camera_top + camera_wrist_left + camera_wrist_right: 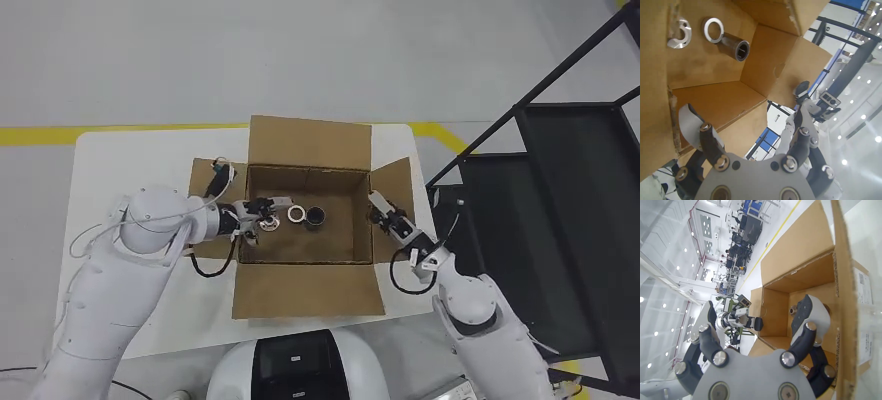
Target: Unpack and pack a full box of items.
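An open cardboard box point(308, 146) stands in the middle of the white table point(120, 170). On its floor lie a silver flange point(678, 35), a flat metal ring point(713, 29) point(297, 213) and a dark steel cylinder point(735, 48) point(316, 216) standing upright. My left gripper point(262, 212) point(745, 113) hangs open above the box at its left end, close to the flange and holding nothing. My right gripper point(383, 212) point(758, 308) is open and empty at the box's right wall, beside the raised right flap point(843, 256). Past it lies a small metal part point(792, 310).
A black metal stair frame point(540, 200) stands close to the table's right edge. The box flaps spread out to the front, back and both sides. A yellow floor line point(60, 133) runs behind the table. Bare tabletop lies left of the box.
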Action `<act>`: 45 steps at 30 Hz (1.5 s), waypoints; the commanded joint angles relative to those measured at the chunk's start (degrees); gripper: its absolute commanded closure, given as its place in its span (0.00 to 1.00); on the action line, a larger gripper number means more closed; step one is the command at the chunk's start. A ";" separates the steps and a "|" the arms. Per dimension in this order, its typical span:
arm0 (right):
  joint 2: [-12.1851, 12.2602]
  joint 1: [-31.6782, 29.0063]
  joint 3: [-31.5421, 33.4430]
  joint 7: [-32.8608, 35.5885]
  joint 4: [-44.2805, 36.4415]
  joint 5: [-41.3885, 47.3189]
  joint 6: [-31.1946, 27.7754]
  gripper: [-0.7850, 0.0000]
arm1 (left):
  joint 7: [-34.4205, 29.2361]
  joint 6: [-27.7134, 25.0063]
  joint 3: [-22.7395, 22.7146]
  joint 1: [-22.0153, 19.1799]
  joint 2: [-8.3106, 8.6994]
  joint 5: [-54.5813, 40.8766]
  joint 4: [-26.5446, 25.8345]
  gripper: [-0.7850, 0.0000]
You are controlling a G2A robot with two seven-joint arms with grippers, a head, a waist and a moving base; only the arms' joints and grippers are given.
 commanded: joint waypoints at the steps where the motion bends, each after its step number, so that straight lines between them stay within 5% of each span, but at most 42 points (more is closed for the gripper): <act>1: -0.06 1.28 -1.95 1.03 -0.26 -3.07 2.09 0.00 | 1.51 -6.17 -1.21 0.38 -0.44 -7.05 -0.14 0.00; 13: -0.43 12.37 -15.11 5.15 -2.06 -36.72 17.29 0.00 | 6.19 -30.39 -7.44 4.82 -0.97 -25.81 2.10 0.00; 22: -1.58 21.36 -24.53 19.75 4.43 -49.08 23.50 0.00 | 6.12 -30.67 -7.58 4.95 -0.94 -26.00 2.17 0.00; 39: -1.62 21.77 -24.99 20.56 5.93 -50.44 23.63 0.00 | 6.12 -30.67 -7.58 4.95 -0.94 -26.00 2.17 0.00; 45: -3.05 30.52 -30.73 33.73 12.10 -60.18 30.85 0.00 | 6.12 -30.67 -7.58 4.95 -0.94 -26.00 2.17 0.00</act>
